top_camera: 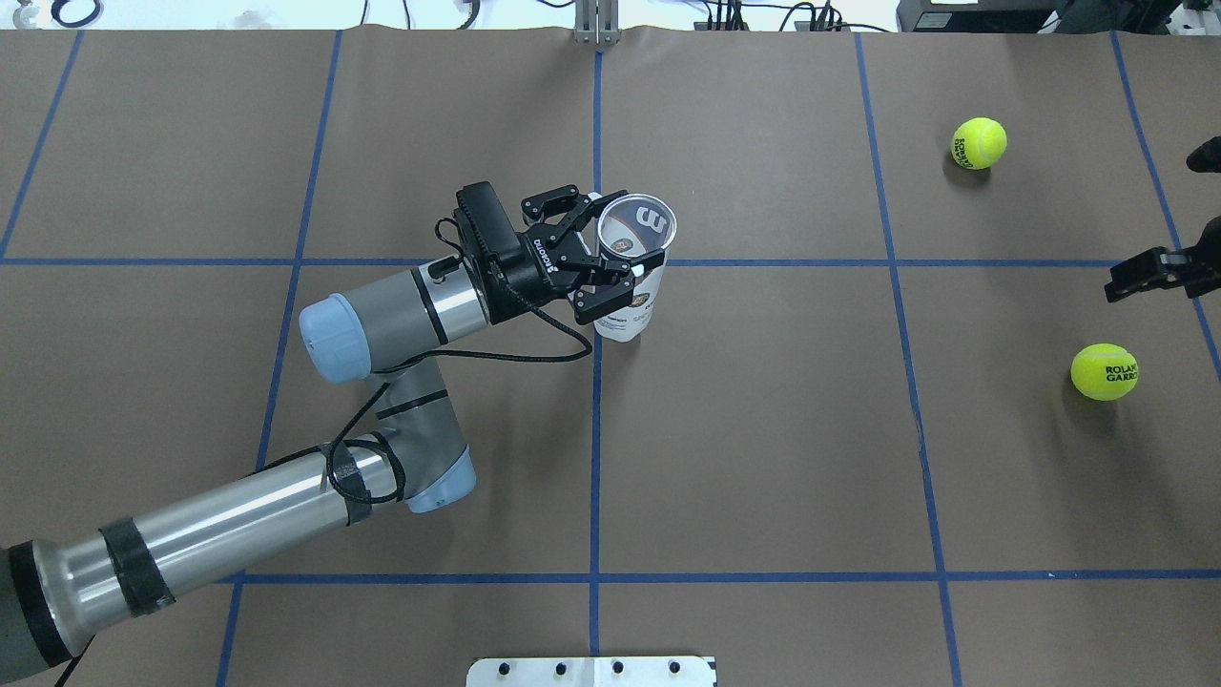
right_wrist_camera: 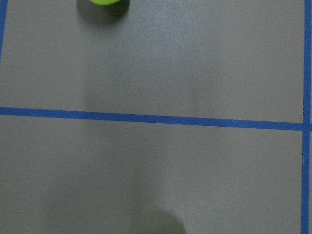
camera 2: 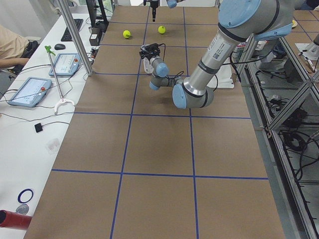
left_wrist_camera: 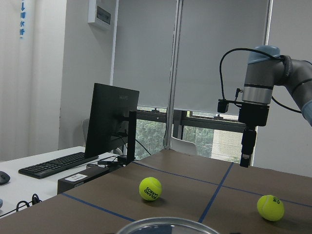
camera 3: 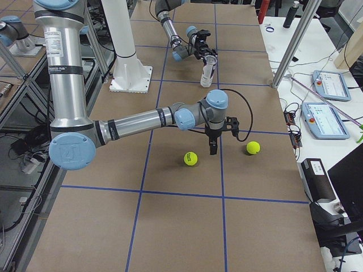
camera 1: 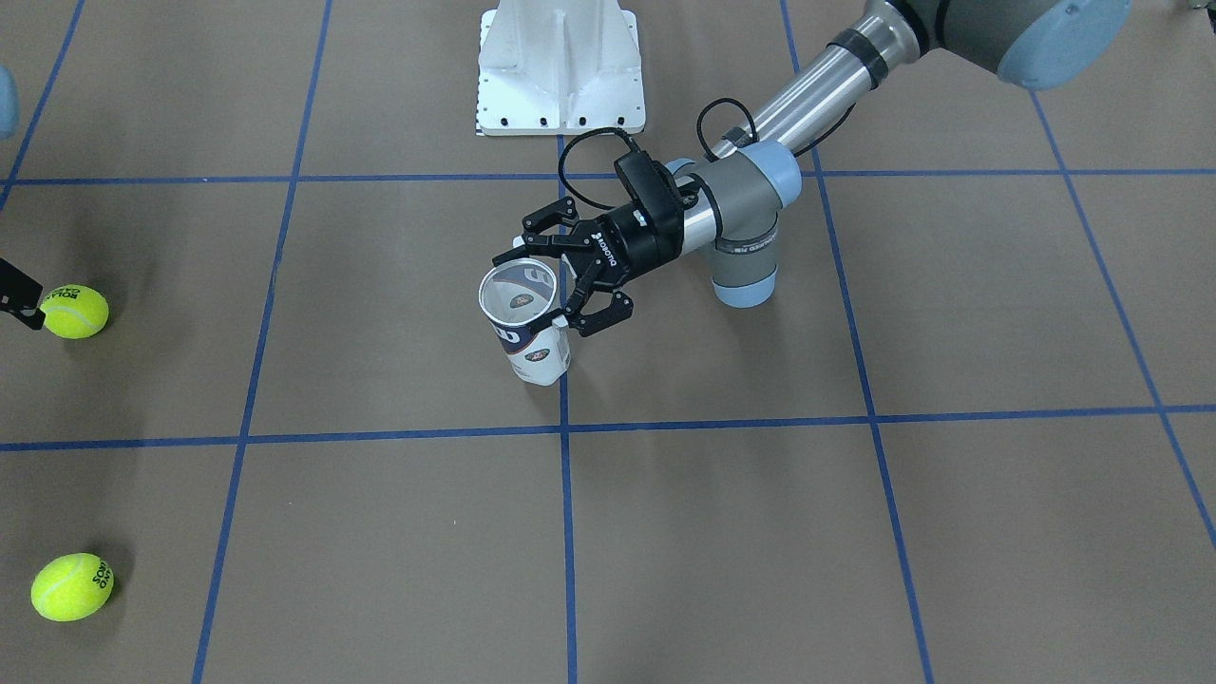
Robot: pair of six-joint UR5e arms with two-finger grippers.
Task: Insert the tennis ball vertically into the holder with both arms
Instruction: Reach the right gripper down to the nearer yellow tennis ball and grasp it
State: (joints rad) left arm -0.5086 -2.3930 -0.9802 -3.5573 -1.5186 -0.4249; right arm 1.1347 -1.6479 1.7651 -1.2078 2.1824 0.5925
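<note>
Here we see the left pincer (top_camera: 615, 240) gripping the tube (top_camera: 627, 313) near its open rim, tube upright on the brown surface (top_camera: 763, 429), right pincer (camera 3: 213, 147) well apart, hanging between the far ball (top_camera: 979, 143) and the near ball (top_camera: 1104, 371), its jaws open

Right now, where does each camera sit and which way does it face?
Front-facing: across the brown table, facing back, down; left gripper around the clear plastic tube, navy-white label.
Overhead: behind the left arm, looking forward, down; right gripper at edge.
Exterior left: table's left end; left arm near.
Exterior right: opposite end; right arm near, beside two yellow tennis balls.
Left wrist: sideways over the tube's rim; balls, right arm.
Right wrist: down at the table; no body.
Front-facing and overhead share the tube, from opposite sides.
</note>
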